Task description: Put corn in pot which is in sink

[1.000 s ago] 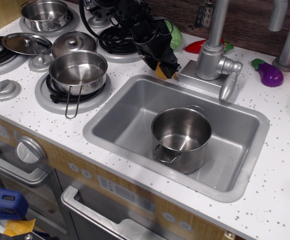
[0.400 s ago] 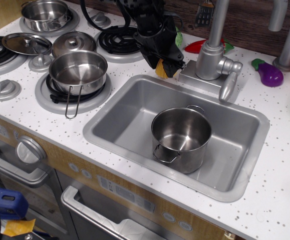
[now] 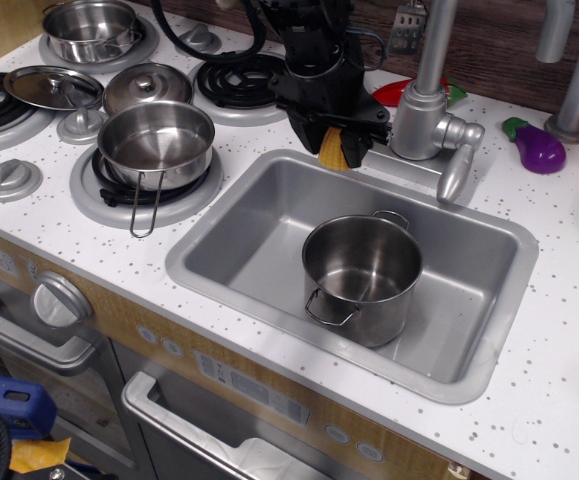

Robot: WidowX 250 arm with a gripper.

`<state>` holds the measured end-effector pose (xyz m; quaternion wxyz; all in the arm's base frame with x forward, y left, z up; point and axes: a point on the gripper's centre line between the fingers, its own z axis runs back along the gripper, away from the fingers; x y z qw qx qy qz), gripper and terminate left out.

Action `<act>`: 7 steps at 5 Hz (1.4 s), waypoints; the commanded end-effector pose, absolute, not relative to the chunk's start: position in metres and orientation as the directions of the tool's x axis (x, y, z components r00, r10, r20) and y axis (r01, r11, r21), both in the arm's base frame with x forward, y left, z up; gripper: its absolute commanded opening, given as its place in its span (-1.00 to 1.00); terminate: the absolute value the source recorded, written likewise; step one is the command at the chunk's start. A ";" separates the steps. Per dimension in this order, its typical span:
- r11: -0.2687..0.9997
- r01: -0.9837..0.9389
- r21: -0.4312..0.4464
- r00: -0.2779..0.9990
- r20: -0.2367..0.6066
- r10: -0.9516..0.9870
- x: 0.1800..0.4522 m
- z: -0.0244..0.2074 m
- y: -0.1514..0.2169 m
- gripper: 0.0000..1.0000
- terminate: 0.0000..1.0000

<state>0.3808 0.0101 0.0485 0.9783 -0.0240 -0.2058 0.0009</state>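
The black gripper (image 3: pixel 336 150) hangs over the back rim of the sink (image 3: pixel 231 245), shut on the small yellow-orange corn (image 3: pixel 333 150), which shows between its fingers. The corn is lifted a little above the counter. The tall steel pot (image 3: pixel 361 275) with two loop handles stands upright and empty inside the grey sink, to the front right of the gripper and lower.
The faucet (image 3: pixel 424 95) stands just right of the gripper. A steel pan with a wire handle (image 3: pixel 156 143) sits on a burner to the left, with lids and another pot behind. A purple eggplant (image 3: pixel 539 147), a red pepper and a green toy lie at the back.
The gripper has moved right and slightly toward the sink with the corn in it, and it has turned more upright. The pot has not moved.
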 end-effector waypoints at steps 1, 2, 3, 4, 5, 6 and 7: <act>0.995 -0.084 -0.057 0.889 0.447 0.101 0.370 0.083 -0.022 -1.00 -1.00; 0.988 -0.143 -0.060 0.880 0.450 0.155 0.359 0.079 -0.039 -1.00 -1.00; 0.981 -0.189 -0.050 0.870 0.454 0.190 0.351 0.078 -0.052 -1.00 -1.00; 0.976 -0.211 -0.053 0.869 0.446 0.212 0.348 0.074 -0.051 1.00 -1.00; 0.979 -0.192 -0.063 0.866 0.458 0.200 0.351 0.075 -0.050 1.00 -1.00; 0.979 -0.192 -0.063 0.866 0.458 0.200 0.351 0.075 -0.050 1.00 -1.00; 0.979 -0.192 -0.063 0.866 0.458 0.200 0.351 0.075 -0.050 1.00 -1.00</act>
